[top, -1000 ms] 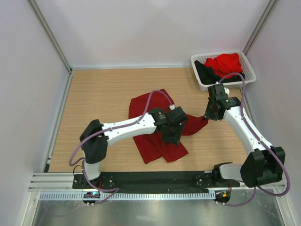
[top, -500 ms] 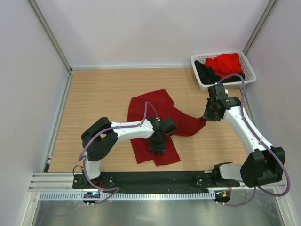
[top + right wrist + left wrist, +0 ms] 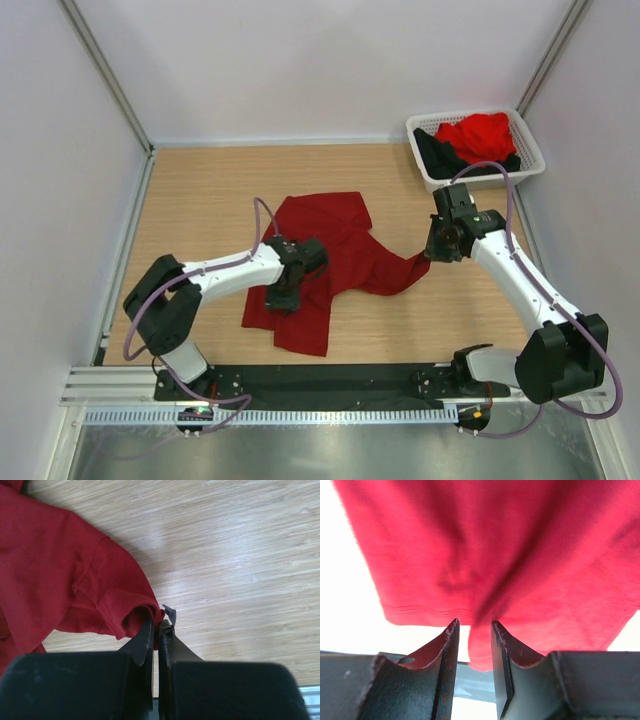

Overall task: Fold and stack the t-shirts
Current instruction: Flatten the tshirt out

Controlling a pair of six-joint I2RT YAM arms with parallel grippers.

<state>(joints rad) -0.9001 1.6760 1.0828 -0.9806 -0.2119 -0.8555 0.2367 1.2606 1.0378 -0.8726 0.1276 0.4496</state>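
Workspace: pale wood tabletop (image 3: 210,200), white walls on three sides, metal rail along the near edge.

We note one dark crimson t-shirt (image 3: 340,235) lying near the middle of the tabletop, unfolded and rumpled. Its broadest part lies toward the far side. A bunched flap runs toward the near edge, and a narrowing strip stretches out to the right. The cloth is plain and matte, with soft creases throughout.

The left gripper (image 3: 288,296) sits on the shirt's near-left part. In the left wrist view a small fold of the crimson cloth lies between its open fingers (image 3: 447,645), and a stitched hem hangs just above them.

The right gripper (image 3: 159,622) is closed tight on the tip of the right-hand strip. In the right wrist view we see a sleeve seam beside the pinch point, with bare wood beyond it.

The white latticed basket (image 3: 533,152) stands in the far-right corner, well apart from the crimson shirt. It holds a brighter red t-shirt (image 3: 480,135), heaped, and a black t-shirt (image 3: 435,152) at its left end.
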